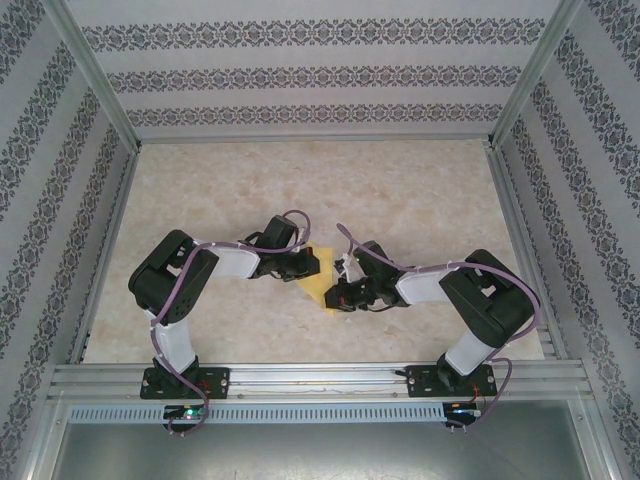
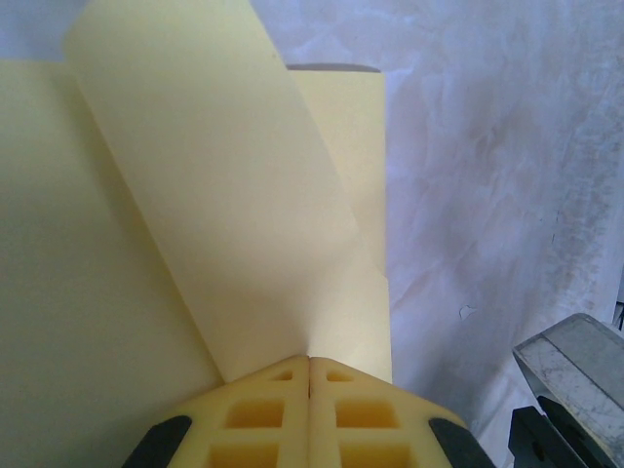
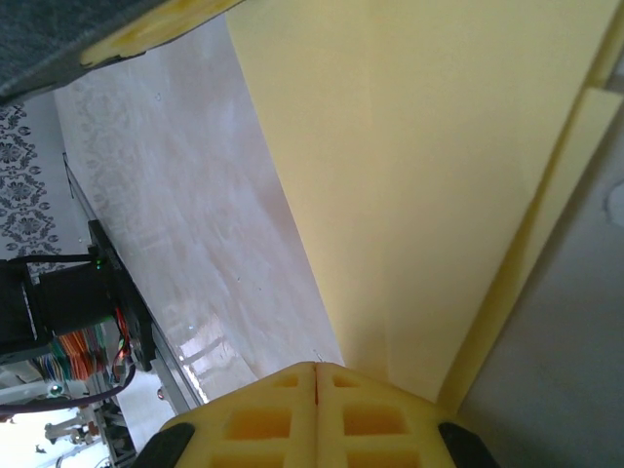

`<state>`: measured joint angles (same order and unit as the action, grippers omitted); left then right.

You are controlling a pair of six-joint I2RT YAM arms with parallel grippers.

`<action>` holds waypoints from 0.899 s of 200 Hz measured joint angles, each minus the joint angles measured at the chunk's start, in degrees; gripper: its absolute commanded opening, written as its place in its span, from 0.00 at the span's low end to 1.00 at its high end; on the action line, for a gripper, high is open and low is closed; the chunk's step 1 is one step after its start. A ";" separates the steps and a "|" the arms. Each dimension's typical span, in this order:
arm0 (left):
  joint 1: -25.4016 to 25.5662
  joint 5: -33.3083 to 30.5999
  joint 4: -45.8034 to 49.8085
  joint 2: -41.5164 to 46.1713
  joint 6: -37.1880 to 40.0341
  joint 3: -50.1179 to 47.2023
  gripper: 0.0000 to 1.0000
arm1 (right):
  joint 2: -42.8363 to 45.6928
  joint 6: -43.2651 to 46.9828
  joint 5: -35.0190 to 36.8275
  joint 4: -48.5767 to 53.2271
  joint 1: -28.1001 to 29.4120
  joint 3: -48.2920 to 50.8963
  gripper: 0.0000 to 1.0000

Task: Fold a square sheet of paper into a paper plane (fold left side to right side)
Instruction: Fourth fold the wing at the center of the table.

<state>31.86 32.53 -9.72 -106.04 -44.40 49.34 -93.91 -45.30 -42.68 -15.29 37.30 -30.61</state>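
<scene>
Paper [image 2: 78, 292]: thin, smooth yel., part-curled

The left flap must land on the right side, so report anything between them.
The right gripper, shut on the square sheet of paper at its right edge, sits where the flap pinched by the left gripper would likely land; no other obstacle is visible.

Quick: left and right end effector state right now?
Left end effector: closed, pinching a lifted flap of the yellow paper sheet.
Right end effector: closed, pinching the same sheet's edge.
</scene>
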 measured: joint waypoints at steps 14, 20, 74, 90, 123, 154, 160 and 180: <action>0.00 0.00 0.00 0.00 0.00 0.00 0.02 | -0.09 0.00 -0.02 0.00 0.13 0.04 0.00; 0.00 0.00 0.00 0.00 0.00 0.00 0.02 | -0.13 0.00 0.00 0.00 0.24 0.04 0.00; 0.00 0.00 0.00 0.00 0.00 0.00 0.02 | -0.39 0.00 0.26 -0.07 0.46 0.15 0.00; -0.04 0.02 0.00 0.00 0.00 0.00 0.02 | -0.39 0.00 0.42 0.02 0.46 0.15 0.00; -0.04 0.02 0.00 0.02 0.00 -0.02 0.02 | -0.39 0.02 0.94 0.04 0.46 0.42 0.00; -0.04 0.00 0.00 0.02 0.00 -0.04 0.01 | -0.39 0.04 1.03 -0.04 0.48 0.68 0.00; -0.04 0.00 0.00 0.02 0.00 -0.04 0.02 | -0.39 0.02 1.03 -0.09 0.48 0.79 0.00; -0.07 0.02 0.00 0.02 0.00 -0.04 0.01 | -0.39 0.02 1.07 -0.50 0.68 1.05 0.00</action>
<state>31.79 32.56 -9.72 -106.02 -44.40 49.30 -94.30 -45.28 -41.60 -15.79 37.98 -29.56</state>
